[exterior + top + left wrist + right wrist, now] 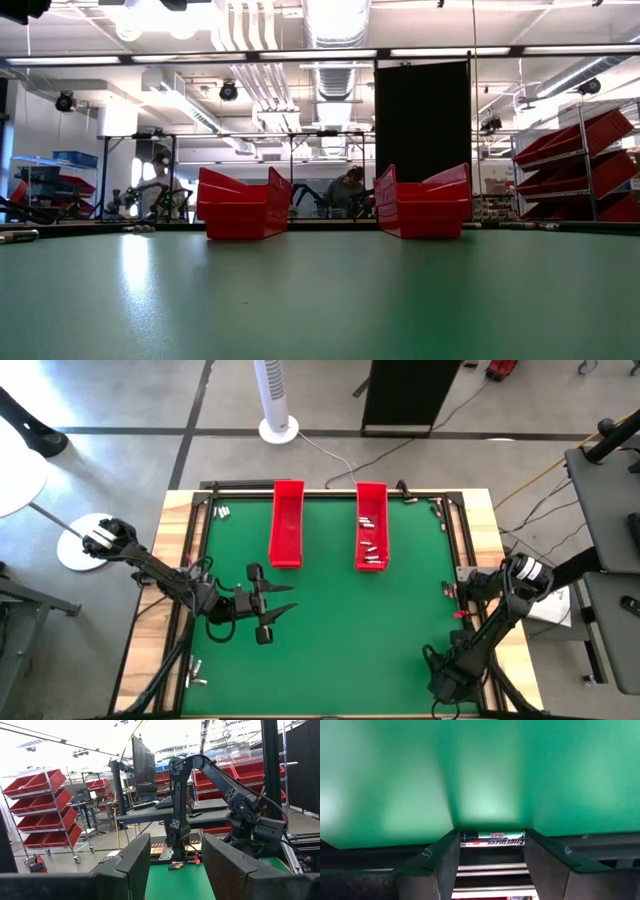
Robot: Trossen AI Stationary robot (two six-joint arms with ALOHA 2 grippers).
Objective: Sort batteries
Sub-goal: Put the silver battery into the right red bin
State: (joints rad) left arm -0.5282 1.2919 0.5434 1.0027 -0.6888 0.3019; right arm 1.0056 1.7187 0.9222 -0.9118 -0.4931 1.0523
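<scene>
My right claw (491, 851) pinches one battery (492, 839) across its ends. It is small, hard, smooth, and could slip. My left claw (175, 865) is spread, holding nothing.

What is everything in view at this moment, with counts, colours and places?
table: one, green mat, centre.
red trays: two, far side; left tray looks empty, right tray holds batteries.
batteries in tray: several, silvery.
loose batteries: small clusters by the table's edges.
fan: one, white, beyond the table.
people: two, in the room behind.
left gripper: open, empty, over the mat.
right gripper: near right corner, closed on one battery.
</scene>
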